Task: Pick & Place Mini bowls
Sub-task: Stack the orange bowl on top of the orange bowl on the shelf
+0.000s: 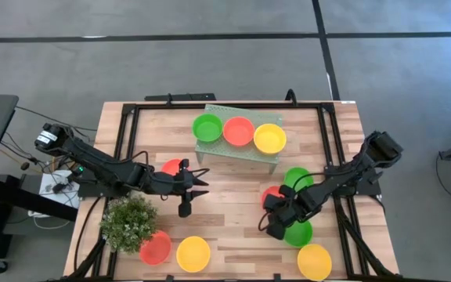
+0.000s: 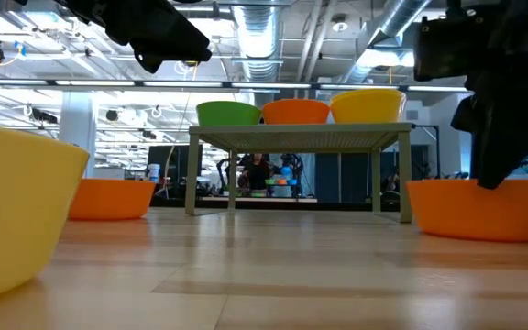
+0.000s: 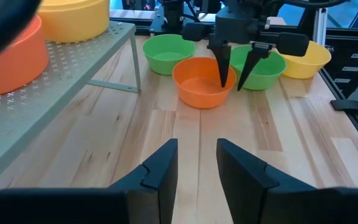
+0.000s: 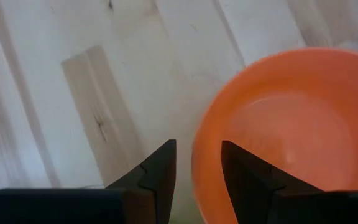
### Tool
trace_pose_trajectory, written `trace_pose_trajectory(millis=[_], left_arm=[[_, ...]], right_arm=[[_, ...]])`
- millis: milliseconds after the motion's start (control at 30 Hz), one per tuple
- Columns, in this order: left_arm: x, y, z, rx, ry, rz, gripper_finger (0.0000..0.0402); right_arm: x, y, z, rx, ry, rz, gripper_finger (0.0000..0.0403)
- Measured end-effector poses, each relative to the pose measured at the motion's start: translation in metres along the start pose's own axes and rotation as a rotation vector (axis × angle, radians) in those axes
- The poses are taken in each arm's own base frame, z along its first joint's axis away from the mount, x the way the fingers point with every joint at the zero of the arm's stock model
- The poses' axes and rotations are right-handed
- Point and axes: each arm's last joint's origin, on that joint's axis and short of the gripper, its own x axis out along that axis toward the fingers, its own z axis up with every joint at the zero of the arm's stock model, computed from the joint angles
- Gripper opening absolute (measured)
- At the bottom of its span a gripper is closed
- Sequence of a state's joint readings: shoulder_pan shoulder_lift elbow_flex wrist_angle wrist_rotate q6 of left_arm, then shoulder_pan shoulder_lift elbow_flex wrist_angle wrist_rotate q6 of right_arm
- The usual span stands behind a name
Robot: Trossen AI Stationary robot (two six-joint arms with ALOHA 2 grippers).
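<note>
Fingers (image 4: 157,180) of right gripper (image 4: 197,150) a little apart, pointing down, clamped on nothing. Straddle the rim of an orange-red bowl (image 4: 291,124), one finger over its hollow, the other over bare table (image 4: 73,93) outside it. Impossible to tell whether either finger touches the rim. Just beyond those fingers on one side, first green bowl (image 1: 299,178), close against the orange-red bowl. On the other side, second green bowl (image 1: 300,234), partly hidden under the gripper. Past that one, lone yellow bowl (image 1: 314,261) near the table's edge.

Well apart from all this, left gripper (image 3: 197,149), facing the right gripper across the wood. Fingers (image 3: 160,171) parted by a narrow gap, empty, held above bare planks. Just behind the fingertips, beside the wrist, small red bowl (image 1: 171,166).

Off to one side of those fingers, pale green rack (image 3: 73,68) on thin legs, carrying three bowls in a row: rack's green bowl (image 1: 207,127), rack's red bowl (image 1: 239,131), rack's yellow bowl (image 1: 269,138).

Farthest from both sets of fingers, bushy plant (image 1: 128,222), with corner red bowl (image 1: 156,248) touching it and corner yellow bowl (image 1: 193,254) just beside that.
</note>
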State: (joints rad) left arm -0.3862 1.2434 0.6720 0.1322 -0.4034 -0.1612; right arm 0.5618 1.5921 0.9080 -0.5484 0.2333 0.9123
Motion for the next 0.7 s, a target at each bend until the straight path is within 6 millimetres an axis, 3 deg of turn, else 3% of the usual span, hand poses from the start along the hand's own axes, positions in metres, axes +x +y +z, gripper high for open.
trace_pose_trajectory(millis=[367,567,700], left_arm=[[0.000,0.000,0.000,0.000,0.000,0.000,0.0112],[0.000,0.000,0.000,-0.002,-0.005,-0.001,0.0112],[0.000,0.000,0.000,0.001,-0.005,-0.001,0.0112]], right_arm=[[0.008,-0.005,0.004,-0.041,0.014,-0.023,0.0111],[0.020,-0.002,0.006,-0.098,0.087,0.035,0.0051],[0.010,0.004,0.019,-0.102,0.061,0.075,0.0009]])
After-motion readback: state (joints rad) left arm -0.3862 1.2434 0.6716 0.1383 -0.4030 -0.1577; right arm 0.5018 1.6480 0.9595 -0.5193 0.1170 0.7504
